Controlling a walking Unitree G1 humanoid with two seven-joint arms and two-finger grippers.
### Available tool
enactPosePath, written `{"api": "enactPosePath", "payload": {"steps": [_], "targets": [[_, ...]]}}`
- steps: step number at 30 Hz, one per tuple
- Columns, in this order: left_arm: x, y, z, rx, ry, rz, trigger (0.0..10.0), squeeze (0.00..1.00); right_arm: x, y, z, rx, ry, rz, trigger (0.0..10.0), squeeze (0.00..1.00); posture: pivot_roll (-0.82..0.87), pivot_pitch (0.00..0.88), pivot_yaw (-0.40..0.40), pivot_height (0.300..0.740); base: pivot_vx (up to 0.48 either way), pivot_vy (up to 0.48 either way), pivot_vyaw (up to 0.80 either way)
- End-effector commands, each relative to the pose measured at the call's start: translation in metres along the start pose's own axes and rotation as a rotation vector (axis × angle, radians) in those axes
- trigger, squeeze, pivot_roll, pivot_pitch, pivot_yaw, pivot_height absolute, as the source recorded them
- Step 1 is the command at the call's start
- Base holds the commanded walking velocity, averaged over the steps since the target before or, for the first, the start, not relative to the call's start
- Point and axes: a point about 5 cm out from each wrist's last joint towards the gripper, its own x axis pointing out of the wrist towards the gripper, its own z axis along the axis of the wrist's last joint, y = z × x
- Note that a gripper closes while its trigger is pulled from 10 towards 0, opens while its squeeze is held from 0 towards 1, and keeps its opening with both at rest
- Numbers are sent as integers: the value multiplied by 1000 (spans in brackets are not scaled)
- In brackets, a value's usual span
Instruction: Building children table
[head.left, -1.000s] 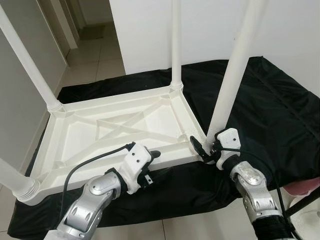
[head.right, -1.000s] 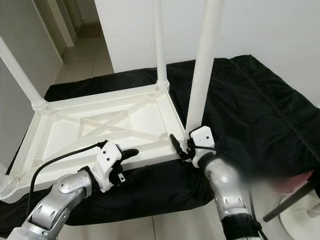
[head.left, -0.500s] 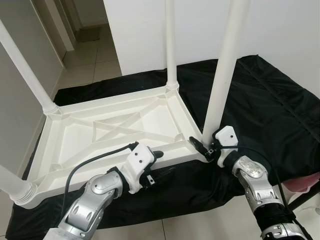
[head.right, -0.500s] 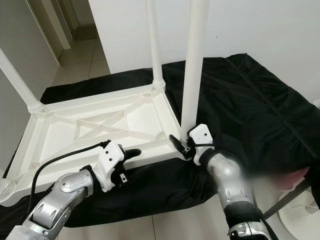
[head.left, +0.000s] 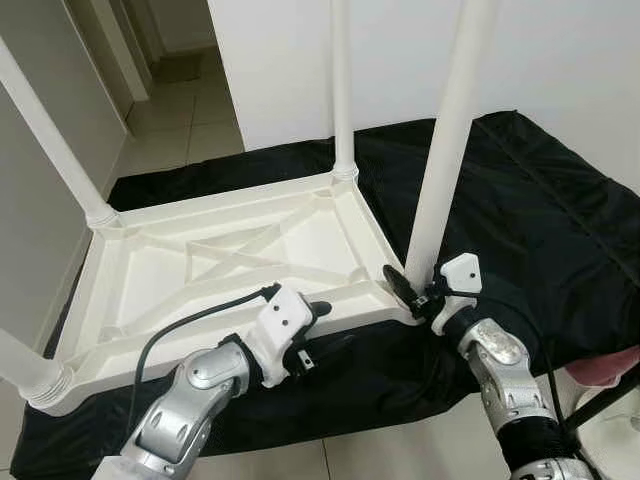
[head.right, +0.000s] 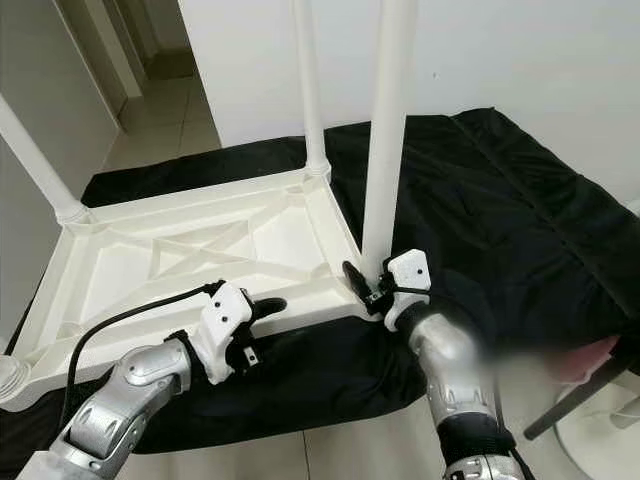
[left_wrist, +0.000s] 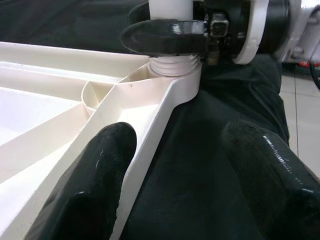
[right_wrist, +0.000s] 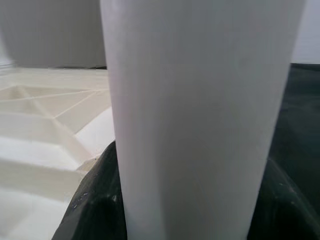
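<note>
The right hand (head.left: 418, 292) stays clamped on the near leg (head.left: 447, 140) at the corner socket of the upturned table (head.left: 230, 262) — barely changed. The left hand (left_wrist: 175, 165), fingers apart, straddles the table's rim beside it.

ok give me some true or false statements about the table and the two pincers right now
1. The tabletop lies upside down on a black cloth. True.
2. The right pincer grips the base of the near right leg. True.
3. The left pincer is shut on a leg. False: it is open, its fingers either side of the tabletop's near rim.
4. The tabletop rests on bare tiles. False: the cloth is under it.
5. A black cable runs to the left pincer. True.
</note>
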Motion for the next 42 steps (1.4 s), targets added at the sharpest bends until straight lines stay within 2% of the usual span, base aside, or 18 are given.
{"api": "enactPosePath", "payload": {"steps": [1, 5, 6, 14, 15, 16, 19, 24, 25, 28, 29, 30, 38, 39, 42], "targets": [[-1, -1, -1, 1, 6, -23, 10000, 0, -4, 2, -13, 27, 78, -88, 10000, 0, -93, 0, 94, 740, 0, 0, 0], [-1, -1, -2, -2, 5, -22, 10000, 0, -4, 4, -17, 36, 102, -154, 10000, 0, -93, 0, 94, 740, 0, 0, 0], [-1, -1, -2, -4, 4, -21, 10000, 0, -5, 6, -20, 49, 128, -228, 10000, 0, -91, 0, 92, 740, 0, 0, 0], [0, -4, -2, -5, 4, -27, 10000, 0, -6, 15, -22, 37, 162, -413, 10000, 0, -88, 0, 78, 740, 0, 0, 0], [0, -4, -3, -5, 4, -28, 10000, 0, -5, 19, -24, 44, 190, -474, 10000, 0, -80, 0, 68, 740, 0, 0, 0], [0, -4, -3, -5, 4, -28, 10000, 0, -5, 19, -24, 44, 190, -474, 10000, 0, -80, 0, 68, 740, 0, 0, 0], [0, -3, -2, 3, -2, -12, 10000, 0, -7, 28, -26, 81, 227, -579, 10000, 0, -63, 0, 47, 740, 0, 0, 0], [1, -1, -1, 3, -10, 11, 10000, 0, 1, 42, -18, 119, 177, -543, 10000, 0, -59, 0, 35, 740, 0, 0, 0], [2, -3, -1, 1, -13, 9, 10000, 0, 5, 43, -12, 117, 140, -508, 10000, 0, -56, 0, 30, 740, 0, 0, 0], [2, -4, -1, 1, -14, 7, 10000, 0, 6, 42, -10, 115, 130, -491, 10000, 0, -56, 0, 30, 740, 0, 0, 0], [2, -4, -1, 1, -14, 7, 10000, 0, 5, 40, -8, 109, 115, -474, 10000, 824, -56, 0, 29, 740, 0, 0, 0], [2, -5, -1, 0, -14, 7, 10000, 0, 5, 39, -6, 99, 100, -460, 10000, 1000, -54, 0, 28, 740, 0, 0, 0], [1, -5, -2, -2, -13, 6, 10000, 0, -1, 29, 0, 74, 69, -414, 10000, 1000, -57, 0, 27, 740, 0, 0, 0], [1, -6, -2, -2, -11, 4, 10000, 0, -2, 28, 0, 76, 57, -380, 10000, 0, -62, 0, 30, 740, 0, 0, 0], [2, -6, -3, -2, -11, 0, 10000, 0, -5, 28, 0, 74, 48, -317, 10000, 0, -67, 0, 37, 740, 0, 0, 0]]}}
